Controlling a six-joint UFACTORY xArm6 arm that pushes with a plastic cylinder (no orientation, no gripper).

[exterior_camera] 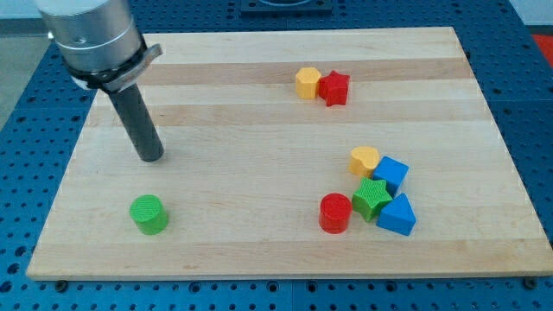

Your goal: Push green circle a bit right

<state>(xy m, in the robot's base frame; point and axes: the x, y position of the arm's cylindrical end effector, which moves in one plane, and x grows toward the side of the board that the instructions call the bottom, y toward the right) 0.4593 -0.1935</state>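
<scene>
The green circle (149, 214) lies on the wooden board (259, 147) near the view's bottom left. My tip (152, 157) is at the end of the dark rod, which comes down from the view's top left. The tip stands just above the green circle in the view, a short gap apart and not touching it.
A yellow hexagon (307, 82) touches a red star (333, 88) near the view's top middle. At the bottom right a cluster holds a yellow heart (364, 160), a blue cube (390, 174), a green star (371, 198), a red cylinder (334, 212) and a blue triangle (397, 216).
</scene>
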